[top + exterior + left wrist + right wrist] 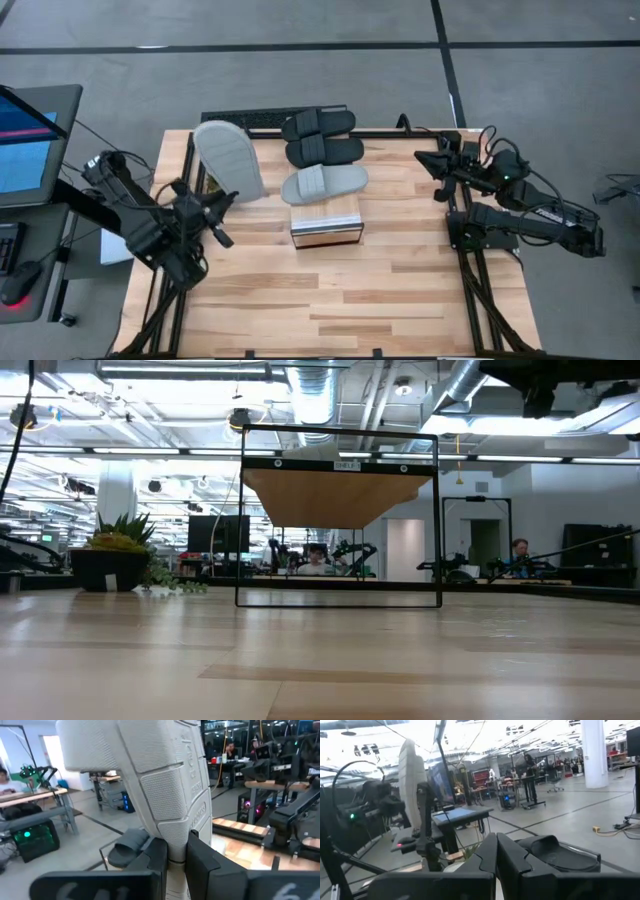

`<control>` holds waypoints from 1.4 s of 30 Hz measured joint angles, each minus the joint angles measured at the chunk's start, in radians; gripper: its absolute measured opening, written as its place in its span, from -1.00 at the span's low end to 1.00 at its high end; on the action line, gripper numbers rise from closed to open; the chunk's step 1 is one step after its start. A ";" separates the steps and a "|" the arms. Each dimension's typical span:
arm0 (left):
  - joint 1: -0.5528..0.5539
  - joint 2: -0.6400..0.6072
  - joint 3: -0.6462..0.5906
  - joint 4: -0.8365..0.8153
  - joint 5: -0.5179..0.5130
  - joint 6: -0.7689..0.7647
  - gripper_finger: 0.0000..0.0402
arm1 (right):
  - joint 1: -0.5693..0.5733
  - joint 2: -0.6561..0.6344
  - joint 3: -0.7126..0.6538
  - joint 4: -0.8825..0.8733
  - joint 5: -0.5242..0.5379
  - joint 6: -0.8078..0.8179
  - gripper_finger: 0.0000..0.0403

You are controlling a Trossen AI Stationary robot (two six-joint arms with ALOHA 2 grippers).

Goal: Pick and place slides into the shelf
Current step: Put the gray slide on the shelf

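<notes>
Your left gripper (222,215) is clamping one pale grey-green slide (229,160) by its end, holding it up off the table (400,270) near the left edge, sole side showing from above. In the left wrist view the two dark fingers (157,857) are pressing on either side of the slide's ribbed sole (165,780), which is standing nearly upright in front of the camera.

The shelf (326,222) is sitting around the middle of the table, and the second pale slide (325,183) is lying on top of it. The two black slides (320,137) are lying side by side at the far edge, one just behind the other.

Your right gripper (440,160) is waiting near the far right corner of the table with its fingers (487,857) pressed together and holding nothing. One black slide (560,852) is showing just past them in the right wrist view.
</notes>
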 joint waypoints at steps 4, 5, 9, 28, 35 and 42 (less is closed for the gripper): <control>-0.004 -0.031 0.027 0.004 -0.003 0.028 -0.87 | 0.000 0.000 0.000 0.000 0.000 -0.001 -1.00; -0.010 -0.034 0.027 0.009 -0.002 0.026 -0.87 | 0.000 0.000 0.000 0.000 0.000 -0.006 -1.00; -0.030 -0.018 0.027 0.054 0.022 -0.008 -0.87 | 0.000 0.000 0.000 -0.008 0.000 -0.019 -1.00; -0.112 0.023 0.027 0.891 0.290 0.767 -0.87 | -0.022 0.000 0.000 -0.021 -0.001 -0.027 -1.00; 0.173 -0.010 0.008 1.369 0.819 1.397 -0.87 | -0.017 0.000 0.000 -0.021 -0.003 -0.027 -1.00; 0.421 -0.082 -0.127 1.687 1.261 1.661 -0.87 | 0.018 0.000 0.000 -0.021 -0.004 -0.027 -1.00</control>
